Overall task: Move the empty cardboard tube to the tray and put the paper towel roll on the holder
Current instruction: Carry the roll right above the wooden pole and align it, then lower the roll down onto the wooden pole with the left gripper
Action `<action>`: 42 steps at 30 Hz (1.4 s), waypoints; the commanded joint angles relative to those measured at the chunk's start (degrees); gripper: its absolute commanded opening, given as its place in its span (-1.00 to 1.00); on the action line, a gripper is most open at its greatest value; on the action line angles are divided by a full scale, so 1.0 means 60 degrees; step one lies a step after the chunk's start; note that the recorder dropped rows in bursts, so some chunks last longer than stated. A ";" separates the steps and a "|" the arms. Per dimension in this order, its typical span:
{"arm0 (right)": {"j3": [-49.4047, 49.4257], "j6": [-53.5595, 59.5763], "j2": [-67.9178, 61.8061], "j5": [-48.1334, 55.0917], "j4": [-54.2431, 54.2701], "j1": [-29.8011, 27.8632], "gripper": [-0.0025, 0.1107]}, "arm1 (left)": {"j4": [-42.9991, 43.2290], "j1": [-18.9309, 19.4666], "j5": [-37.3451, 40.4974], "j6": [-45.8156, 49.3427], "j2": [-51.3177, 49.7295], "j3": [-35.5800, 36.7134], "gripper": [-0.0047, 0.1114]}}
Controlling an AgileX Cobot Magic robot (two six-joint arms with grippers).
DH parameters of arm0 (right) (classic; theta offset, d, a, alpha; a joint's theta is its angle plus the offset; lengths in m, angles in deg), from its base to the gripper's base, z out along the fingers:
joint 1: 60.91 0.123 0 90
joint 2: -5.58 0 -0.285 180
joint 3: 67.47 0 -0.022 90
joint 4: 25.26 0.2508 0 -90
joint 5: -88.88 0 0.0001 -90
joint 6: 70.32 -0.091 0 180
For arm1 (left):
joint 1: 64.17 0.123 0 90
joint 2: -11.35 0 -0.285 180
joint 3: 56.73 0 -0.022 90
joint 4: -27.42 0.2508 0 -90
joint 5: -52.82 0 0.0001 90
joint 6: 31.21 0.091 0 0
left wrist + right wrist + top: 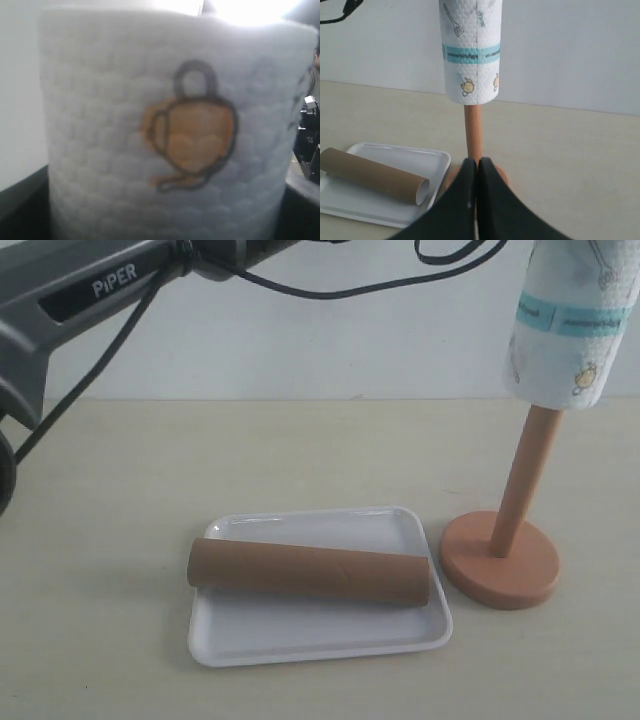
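Roll point(570, 330) hangs upright, its core over the top of the holder point(528, 465), so the way is straight down. Left gripper point(160, 205) clasps it; right gripper point(477, 172) closed, empty. Tube point(310, 572) lies in tray point(300, 642).

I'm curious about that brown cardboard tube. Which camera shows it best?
The exterior view: the cardboard tube lies whole on the tray. The right wrist view shows its open end, the other end at the frame's edge. The left wrist view shows only the paper towel roll.
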State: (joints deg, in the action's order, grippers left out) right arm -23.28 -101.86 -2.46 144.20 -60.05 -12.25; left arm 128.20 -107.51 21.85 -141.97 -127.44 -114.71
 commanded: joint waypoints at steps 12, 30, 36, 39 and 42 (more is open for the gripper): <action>-0.0064 0.0066 0.0041 -0.0047 -0.0030 -0.0022 -0.96 | -0.0139 -0.0039 -0.0204 0.1636 -0.1060 -0.0062 -0.85; -0.0064 0.0066 0.0041 -0.0047 -0.0030 -0.0022 -0.96 | -0.3982 0.0134 -0.1380 0.5154 -0.2433 -0.0062 -0.85; -0.0064 0.0066 0.0041 -0.0047 -0.0030 -0.0022 -0.96 | -0.3917 0.0175 -0.1587 0.5154 -0.2840 -0.0021 -0.85; -0.0064 0.0066 0.0041 -0.0047 -0.0030 -0.0022 -0.96 | -0.3984 0.0268 -0.1671 0.5154 -0.2887 0.0274 -0.85; -0.0064 0.0066 0.0041 -0.0047 -0.0030 -0.0022 -0.96 | -0.4097 0.0417 -0.1871 0.5196 -0.2887 0.0599 -0.85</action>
State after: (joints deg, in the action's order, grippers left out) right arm -23.28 -101.86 -2.46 144.20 -60.05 -12.25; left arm 105.99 -105.54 12.83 -110.54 -145.26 -112.35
